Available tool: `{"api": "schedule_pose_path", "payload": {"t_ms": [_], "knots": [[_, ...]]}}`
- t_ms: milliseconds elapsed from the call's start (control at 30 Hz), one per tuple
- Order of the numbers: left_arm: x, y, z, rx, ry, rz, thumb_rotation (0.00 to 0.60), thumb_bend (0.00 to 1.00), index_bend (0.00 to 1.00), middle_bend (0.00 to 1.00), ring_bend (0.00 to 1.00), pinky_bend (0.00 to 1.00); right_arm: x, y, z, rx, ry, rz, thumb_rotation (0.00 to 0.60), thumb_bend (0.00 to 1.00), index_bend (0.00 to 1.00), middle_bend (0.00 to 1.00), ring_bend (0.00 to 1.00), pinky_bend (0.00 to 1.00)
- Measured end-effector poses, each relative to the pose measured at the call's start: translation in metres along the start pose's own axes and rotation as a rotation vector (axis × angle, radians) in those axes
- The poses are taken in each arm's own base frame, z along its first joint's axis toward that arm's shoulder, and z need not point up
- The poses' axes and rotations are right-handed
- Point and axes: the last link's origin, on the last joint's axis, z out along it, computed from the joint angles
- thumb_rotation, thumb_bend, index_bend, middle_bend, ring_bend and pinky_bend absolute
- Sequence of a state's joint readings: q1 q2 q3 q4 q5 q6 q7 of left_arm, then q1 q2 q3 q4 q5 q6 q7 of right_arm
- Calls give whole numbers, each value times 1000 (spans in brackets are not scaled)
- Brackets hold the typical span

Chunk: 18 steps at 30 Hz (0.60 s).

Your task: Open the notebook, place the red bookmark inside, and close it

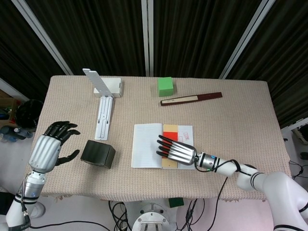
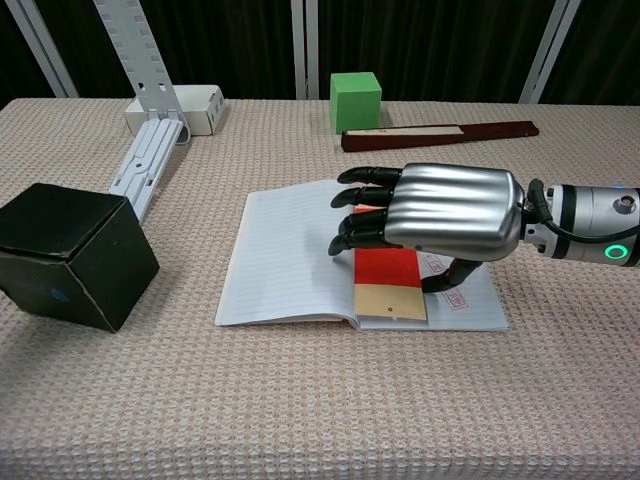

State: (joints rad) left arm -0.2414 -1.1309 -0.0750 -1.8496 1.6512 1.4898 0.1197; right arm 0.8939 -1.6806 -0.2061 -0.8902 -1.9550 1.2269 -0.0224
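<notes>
The notebook (image 1: 146, 144) (image 2: 290, 260) lies open and flat at the table's middle front. The red bookmark (image 1: 170, 130) (image 2: 388, 272), with a tan lower end, is held just above the right page along the spine. My right hand (image 1: 175, 150) (image 2: 445, 208) hovers palm down just above it. Its fingers are stretched out toward the left page and hold the bookmark with its thumb, which reaches down toward the right page. My left hand (image 1: 48, 147) is over the table's left edge, fingers spread and empty, and appears only in the head view.
A black box (image 1: 97, 153) (image 2: 65, 255) sits left of the notebook. Behind it lie a white bracket (image 1: 103, 113) (image 2: 145, 160) and a white box (image 1: 113, 87) (image 2: 195, 108). A green cube (image 1: 165, 86) (image 2: 356, 99) and a dark red strip (image 1: 191, 98) (image 2: 440, 135) are at the back.
</notes>
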Motion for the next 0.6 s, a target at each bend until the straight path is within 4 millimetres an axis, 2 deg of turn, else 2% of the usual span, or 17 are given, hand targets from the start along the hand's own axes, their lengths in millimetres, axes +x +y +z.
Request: {"api": "schedule_pose_path", "payload": {"t_ms": [167, 300, 433, 500, 600], "knots": [[0, -1, -1, 1, 0, -1, 600, 156, 368, 265, 192, 205, 0, 2, -5, 12, -3, -23, 600, 142, 179, 201, 66, 0], [-1, -1, -1, 3, -1, -2, 600, 156, 368, 265, 192, 205, 2, 5, -8, 14, 5, -26, 600, 52, 175, 198, 65, 0], [-1, -1, 0, 0, 1, -2, 600, 156, 368, 265, 192, 205, 5, 7, -11, -2, 29, -17, 600, 19, 174, 200, 65, 0], [0, -1, 0, -1, 2, -1, 600, 156, 368, 265, 192, 205, 8, 9, -13, -20, 42, -5, 600, 88, 174, 213, 65, 0], [0, -2, -1, 2, 1, -1, 600, 156, 368, 266, 192, 205, 10, 14, -20, -66, 49, 29, 600, 383, 163, 265, 72, 0]]}}
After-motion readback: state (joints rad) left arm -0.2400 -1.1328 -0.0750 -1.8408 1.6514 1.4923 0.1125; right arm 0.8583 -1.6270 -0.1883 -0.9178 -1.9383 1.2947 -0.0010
